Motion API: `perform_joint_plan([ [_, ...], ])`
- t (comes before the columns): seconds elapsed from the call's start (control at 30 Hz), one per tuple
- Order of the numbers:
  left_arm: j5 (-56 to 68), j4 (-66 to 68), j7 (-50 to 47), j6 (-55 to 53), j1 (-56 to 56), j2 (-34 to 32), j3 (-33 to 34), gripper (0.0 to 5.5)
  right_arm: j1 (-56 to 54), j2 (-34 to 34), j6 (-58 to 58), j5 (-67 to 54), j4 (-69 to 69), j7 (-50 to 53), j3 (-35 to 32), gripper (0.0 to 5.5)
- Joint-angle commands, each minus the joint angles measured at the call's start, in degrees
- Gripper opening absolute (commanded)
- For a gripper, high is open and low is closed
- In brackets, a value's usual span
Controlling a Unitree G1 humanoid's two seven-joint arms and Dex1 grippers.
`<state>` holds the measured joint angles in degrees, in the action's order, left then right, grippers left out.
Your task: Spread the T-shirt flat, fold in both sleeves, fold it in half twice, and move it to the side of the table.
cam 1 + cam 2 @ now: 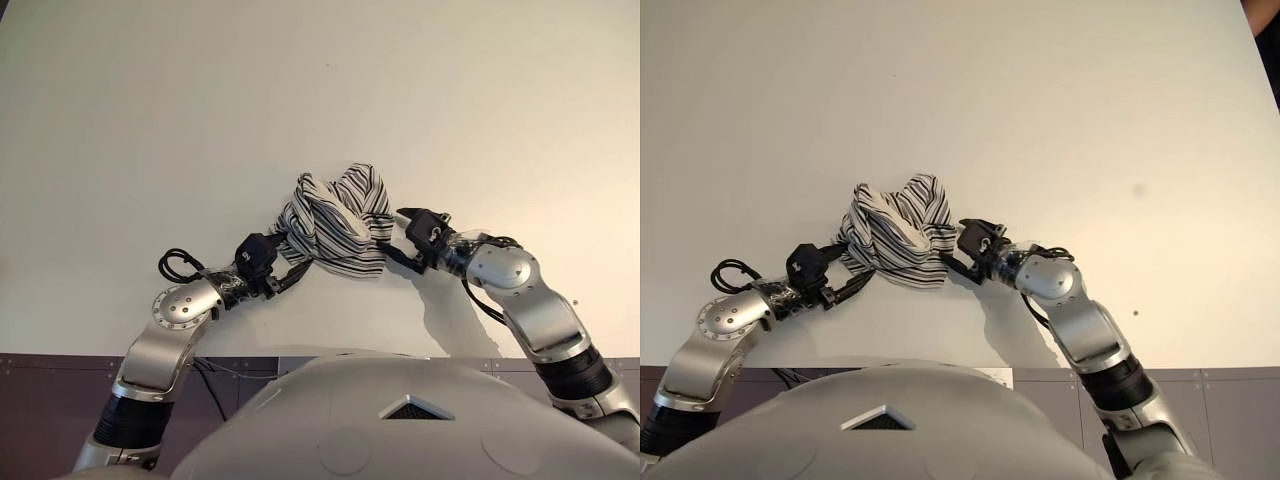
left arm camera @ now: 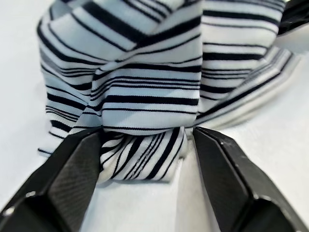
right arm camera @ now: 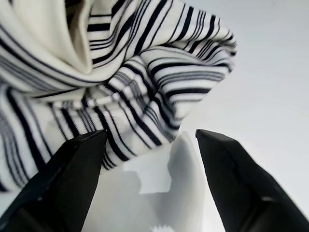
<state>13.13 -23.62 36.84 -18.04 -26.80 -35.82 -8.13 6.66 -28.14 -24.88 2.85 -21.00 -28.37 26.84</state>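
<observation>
The black-and-white striped T-shirt (image 1: 335, 222) lies crumpled in a heap on the white table (image 1: 450, 100), near its front edge. My left gripper (image 1: 290, 275) sits low at the heap's left front corner. In the left wrist view it (image 2: 145, 140) is open, with a striped fold (image 2: 145, 159) lying between the black fingers (image 2: 72, 179). My right gripper (image 1: 392, 252) is at the heap's right side. In the right wrist view it (image 3: 150, 134) is open just above the table, and the shirt's edge (image 3: 120, 72) reaches in beside one finger (image 3: 72, 169).
White tabletop stretches bare to the left, right and far side of the heap. The table's front edge (image 1: 90, 352) runs close behind both arms. A black cable loop (image 1: 178, 266) sticks out at my left wrist. A faint dark spot (image 1: 1137, 190) marks the table at right.
</observation>
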Motion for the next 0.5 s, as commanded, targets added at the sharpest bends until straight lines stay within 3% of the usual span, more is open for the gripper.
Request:
perform_joint_plan([
  [0.03,1.06,0.82,3.87,-3.68,-1.83,-3.61,0.27,3.22,0.43,1.60,-3.19,4.98,8.69,5.02,0.22,3.35],
  [0.33,-1.01,3.39,17.02,6.33,-11.37,-14.95,0.08,3.22,-7.02,1.15,-1.18,8.22,19.54,8.24,-3.89,3.35],
  [0.5,-3.48,16.81,23.15,14.78,-10.60,-22.17,2.94,3.22,-10.74,0.69,2.78,10.15,30.04,11.59,-6.11,3.35],
])
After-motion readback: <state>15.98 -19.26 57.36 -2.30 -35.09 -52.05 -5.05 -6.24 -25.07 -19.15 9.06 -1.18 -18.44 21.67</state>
